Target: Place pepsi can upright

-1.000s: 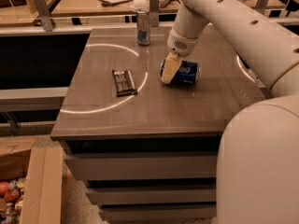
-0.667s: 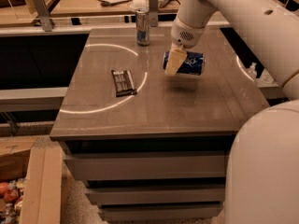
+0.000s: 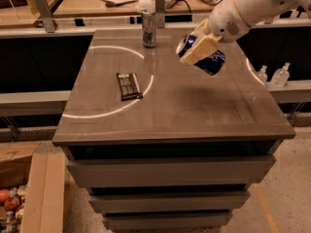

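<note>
The pepsi can (image 3: 210, 61), dark blue with white lettering, hangs tilted on its side in the air above the right half of the table (image 3: 194, 110). Its silver top points up and to the left. My gripper (image 3: 200, 50) is shut on the pepsi can, with one cream-coloured finger (image 3: 198, 49) across its front. The white arm comes in from the top right. The can's shadow falls on the tabletop below it.
A slimmer, taller silver-and-blue can (image 3: 149, 28) stands upright at the table's far edge. A flat dark snack bar wrapper (image 3: 129, 86) lies on the left half. Two small bottles (image 3: 273, 74) stand on a ledge to the right. Drawers sit under the tabletop.
The gripper has lifted the pepsi can off the tabletop and carried it up and slightly to the right; the can now hangs tilted in the air.
</note>
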You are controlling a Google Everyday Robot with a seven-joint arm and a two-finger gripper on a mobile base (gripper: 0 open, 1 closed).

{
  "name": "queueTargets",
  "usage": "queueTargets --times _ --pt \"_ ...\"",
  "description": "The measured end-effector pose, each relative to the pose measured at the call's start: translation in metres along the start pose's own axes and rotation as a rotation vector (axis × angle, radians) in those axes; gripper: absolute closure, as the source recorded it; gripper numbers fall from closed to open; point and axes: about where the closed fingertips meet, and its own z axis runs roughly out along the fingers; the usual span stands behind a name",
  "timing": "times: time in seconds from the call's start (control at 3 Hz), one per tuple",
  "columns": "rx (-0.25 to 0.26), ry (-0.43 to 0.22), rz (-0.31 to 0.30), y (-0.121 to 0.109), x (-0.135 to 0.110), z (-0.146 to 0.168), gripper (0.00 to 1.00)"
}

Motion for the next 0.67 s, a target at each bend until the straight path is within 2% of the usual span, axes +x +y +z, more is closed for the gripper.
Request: queueTargets --times 0.33,0.67 --pt "-0.011 -0.25 0.034 0.0114 -0.0142 -0.0225 1.0" --pt "-0.061 -0.507 0.049 0.0213 -0.0183 -0.0291 1.0"
